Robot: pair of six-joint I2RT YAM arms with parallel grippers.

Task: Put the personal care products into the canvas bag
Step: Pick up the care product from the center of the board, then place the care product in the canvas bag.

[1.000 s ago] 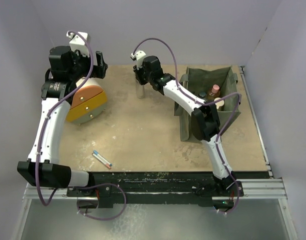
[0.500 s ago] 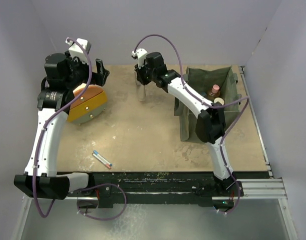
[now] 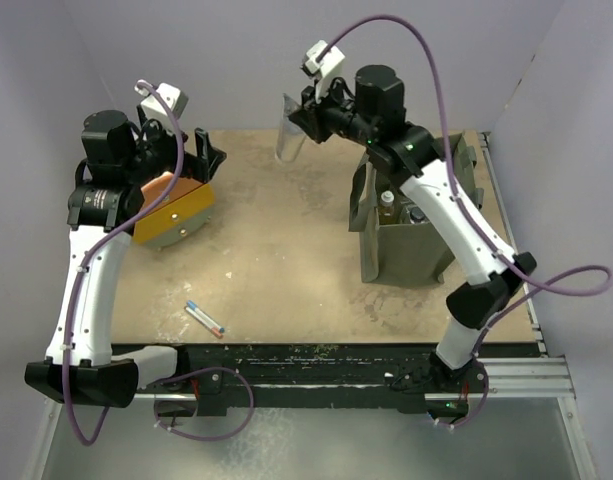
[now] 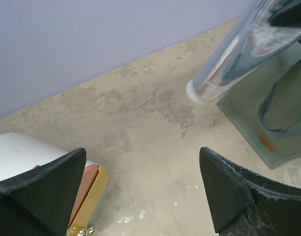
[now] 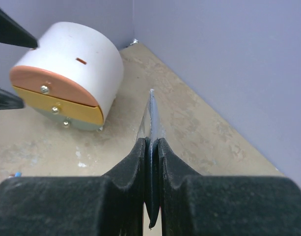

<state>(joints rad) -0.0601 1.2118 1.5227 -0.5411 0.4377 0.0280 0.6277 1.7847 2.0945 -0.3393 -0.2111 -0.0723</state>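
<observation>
Tan tabletop [image 3: 286,260] between lavender walls, silver-grey tube [image 3: 288,132] held aloft.
The right gripper [image 3: 307,112] pinches the tube's flat end over the table's far edge, left of the canvas bag [image 3: 406,255]; the left gripper [image 3: 208,156] hangs spread wide beside the domed box [image 3: 171,212].

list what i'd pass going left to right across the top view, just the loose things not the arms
white and orange domed box → silver tube, lifted off the table → green canvas bag. The two small pens are left out, since they sit under the box's span.
</observation>
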